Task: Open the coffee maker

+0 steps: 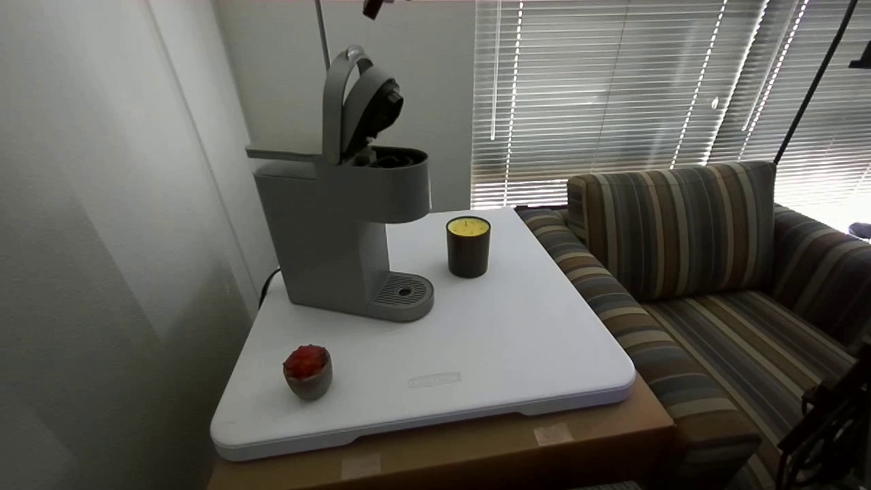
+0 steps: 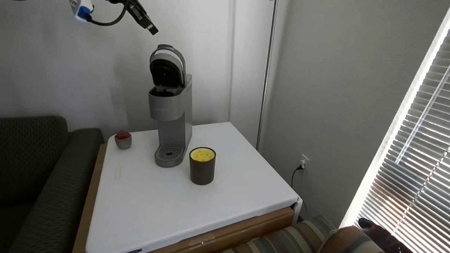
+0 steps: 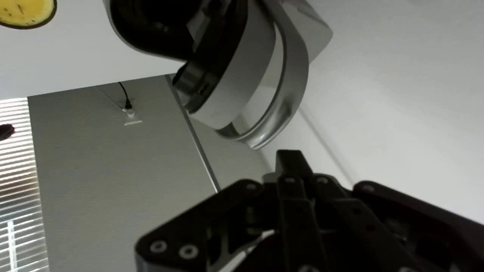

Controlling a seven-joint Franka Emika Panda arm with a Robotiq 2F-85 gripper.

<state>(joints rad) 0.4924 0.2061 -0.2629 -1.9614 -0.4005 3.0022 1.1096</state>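
The grey coffee maker [image 1: 326, 238] stands upright on a white tabletop and also shows in an exterior view [image 2: 174, 130]. Its top lid [image 1: 367, 102] is raised and tilted back, with the handle arch [image 1: 333, 102] behind it and the dark brew chamber uncovered. The wrist view shows the raised lid [image 3: 245, 79] and handle close by. My gripper [image 2: 152, 29] hangs above the raised lid, apart from it. Only its dark tip [image 1: 371, 8] shows at the top edge of an exterior view. In the wrist view the gripper [image 3: 293, 164] has its fingers together with nothing between them.
A black cup with a yellow top [image 1: 469, 248] stands beside the drip base. A small grey pot with a red top [image 1: 308, 373] sits near the table's front. The white tabletop [image 1: 517, 327] adjoins a striped armchair [image 1: 674, 231]. A wall [image 1: 136, 238] rises close to the machine.
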